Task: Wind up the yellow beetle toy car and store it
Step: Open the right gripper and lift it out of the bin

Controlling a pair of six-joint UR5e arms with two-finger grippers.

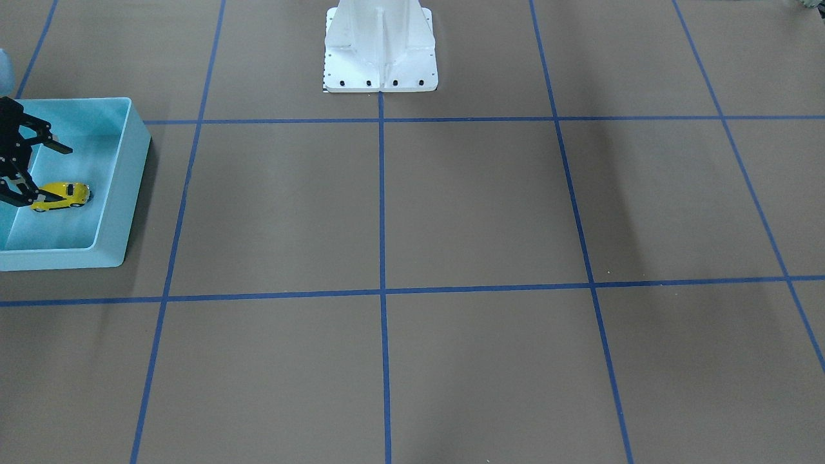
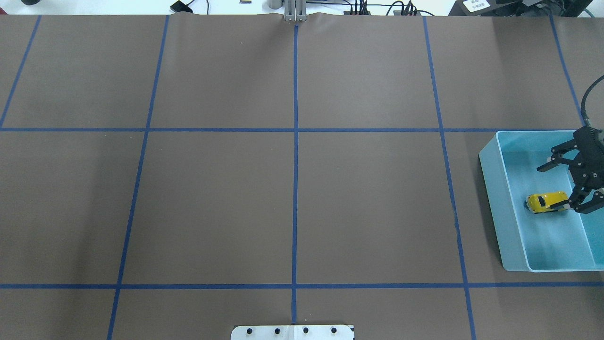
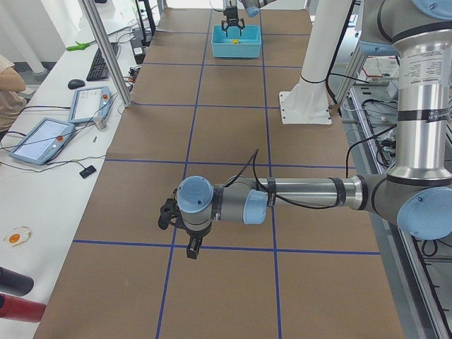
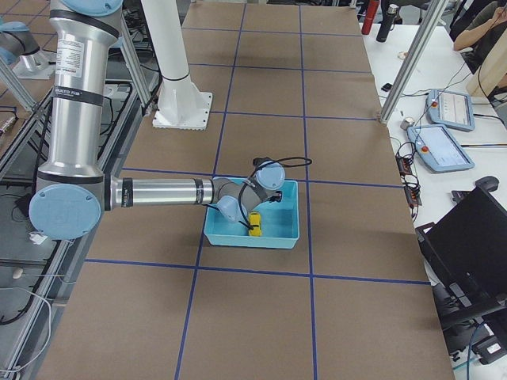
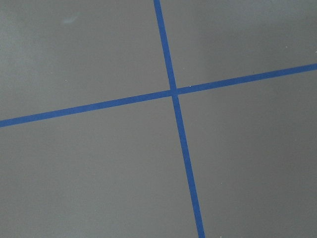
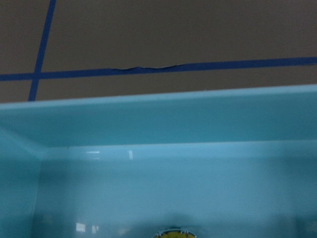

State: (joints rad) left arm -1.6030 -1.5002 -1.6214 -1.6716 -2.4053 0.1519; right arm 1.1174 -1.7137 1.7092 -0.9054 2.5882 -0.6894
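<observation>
Whereas the right wrist view cuts off most of the car in the one light blue bin (image 6: pixel 158 119), overhead shows one yellow beetle toy car (image 2: pixel 545 202) on its floor, against one fingertip of the right gripper (image 2: pixel 552 187), spread wide, holding nothing. Left gripper (image 3: pixel 185 239), arm outstretched low: wide open.

Brown table (image 2: pixel 212 203), tape grid (image 2: pixel 295 189), blue bin (image 2: pixel 502 203)

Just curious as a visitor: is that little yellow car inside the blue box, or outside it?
Inside. The yellow car rests on the floor of the blue box, within its walls, in overhead and front views.
</observation>
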